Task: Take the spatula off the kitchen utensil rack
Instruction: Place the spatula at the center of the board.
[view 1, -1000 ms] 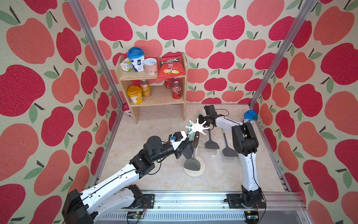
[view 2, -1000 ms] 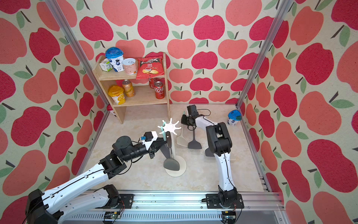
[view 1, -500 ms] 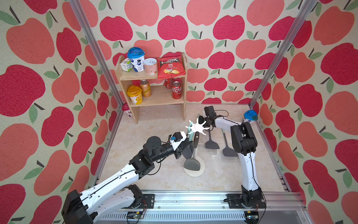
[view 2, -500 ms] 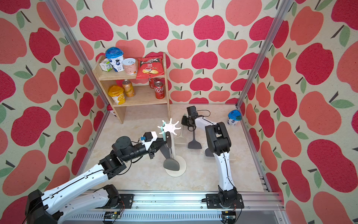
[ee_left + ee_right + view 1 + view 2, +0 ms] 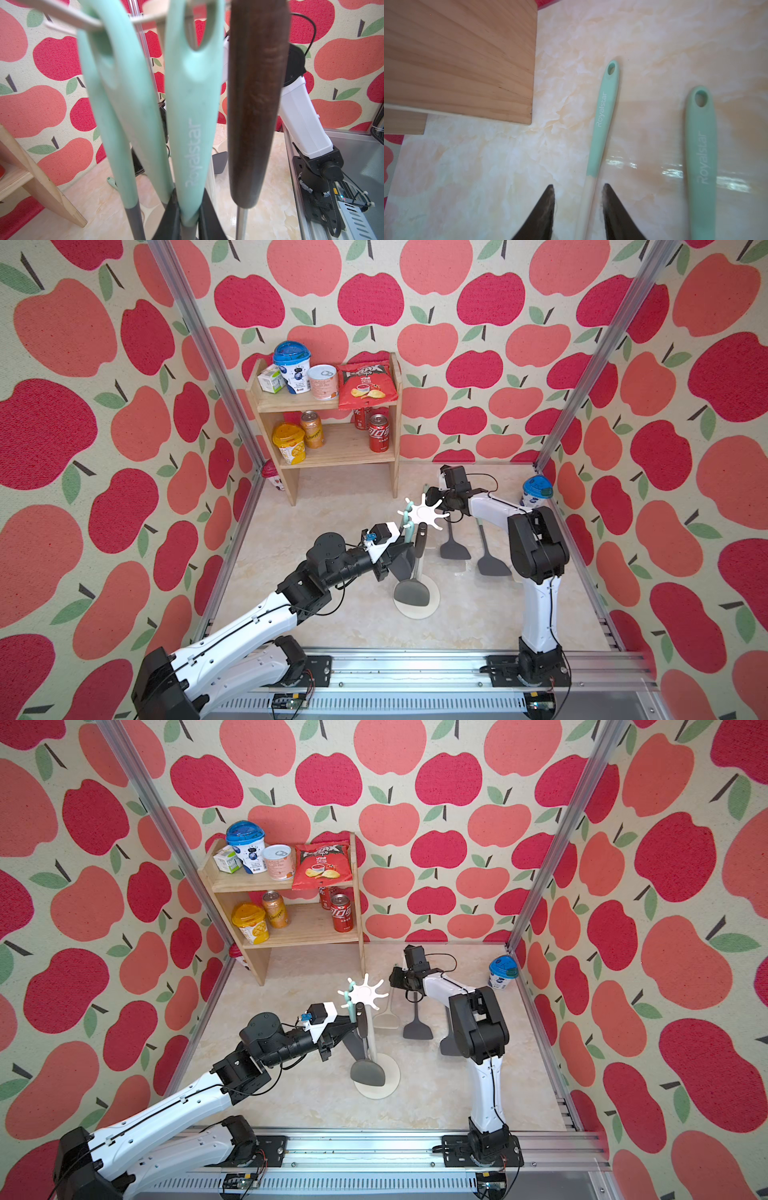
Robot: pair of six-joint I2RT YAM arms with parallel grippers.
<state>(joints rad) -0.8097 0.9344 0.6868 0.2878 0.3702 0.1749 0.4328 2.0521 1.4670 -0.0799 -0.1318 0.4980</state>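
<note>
The white kitchen utensil rack [image 5: 424, 512] [image 5: 365, 992] stands mid-table on its round base [image 5: 434, 605]. Mint-handled utensils and a dark brown-handled one [image 5: 255, 104] hang from its prongs. My left gripper [image 5: 189, 195] [image 5: 401, 549] is shut on the mint handle of one hanging spatula [image 5: 193, 108], low on the grip. My right gripper [image 5: 578, 187] [image 5: 432, 493] hovers open behind the rack, over a mint-handled spatula with a cream shaft [image 5: 604, 116] that lies on the table between the fingers, just released. A second mint handle [image 5: 700, 141] lies beside it.
A wooden two-tier shelf [image 5: 332, 448] with cans, cups and a chip bag stands at the back left, its side panel [image 5: 467, 62] close to my right gripper. Two dark spatulas [image 5: 455, 547] [image 5: 492, 566] lie right of the rack. A blue-lidded cup [image 5: 536, 491] sits by the right wall.
My right gripper's jaws have parted, and the cream-shafted spatula now lies free on the table between them. The left arm and its grip have not moved.
</note>
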